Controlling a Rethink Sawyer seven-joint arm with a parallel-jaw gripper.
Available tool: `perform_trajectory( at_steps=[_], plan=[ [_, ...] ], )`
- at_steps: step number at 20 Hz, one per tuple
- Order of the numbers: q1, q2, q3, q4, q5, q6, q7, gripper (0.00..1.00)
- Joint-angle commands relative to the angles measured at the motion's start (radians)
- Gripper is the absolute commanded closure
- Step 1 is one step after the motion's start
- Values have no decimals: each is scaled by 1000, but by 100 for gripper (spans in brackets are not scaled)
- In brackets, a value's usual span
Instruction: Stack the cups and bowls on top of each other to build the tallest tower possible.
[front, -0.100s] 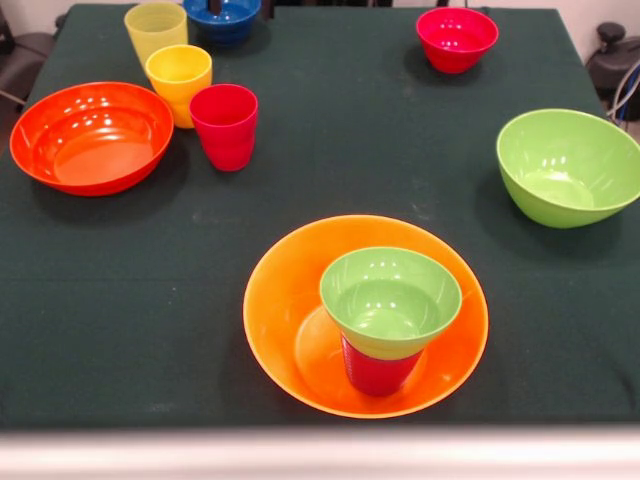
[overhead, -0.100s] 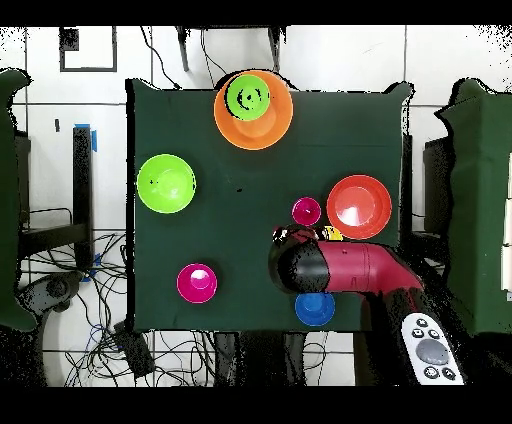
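Near the table's front edge a large yellow-orange bowl (front, -0.100s: 290, 300) (overhead, -0.100s: 275, 125) holds a dark red-looking cup (front, -0.100s: 380, 372), and a small green bowl (front, -0.100s: 390, 300) (overhead, -0.100s: 247, 96) rests on that cup. At the back left stand a red-pink cup (front, -0.100s: 225, 125) (overhead, -0.100s: 306, 211), a yellow-orange cup (front, -0.100s: 178, 82) and a pale yellow cup (front, -0.100s: 155, 30). The other bowls sit singly: wide orange-red (front, -0.100s: 90, 135) (overhead, -0.100s: 359, 206), blue (front, -0.100s: 222, 18) (overhead, -0.100s: 315, 308), small red-pink (front, -0.100s: 456, 38) (overhead, -0.100s: 197, 283), large green (front, -0.100s: 570, 165) (overhead, -0.100s: 166, 183). My gripper (overhead, -0.100s: 287, 262) hangs at the arm's end, beside the cups, fully open.
In the overhead view the red arm (overhead, -0.100s: 350, 270) lies across the table's corner and covers most of the two yellow cups. A light panel with grey buttons, off the table, is part of the arm. Cables trail over the floor on the other side.
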Motion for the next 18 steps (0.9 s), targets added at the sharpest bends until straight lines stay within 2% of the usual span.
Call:
perform_trajectory(
  at_steps=[1,7,18],
  plan=[
    [53,81,93,-73,27,100,21,0],
    [54,101,98,-119,25,126,-4,0],
    [23,158,107,-154,-25,89,-51,0]
  ],
)
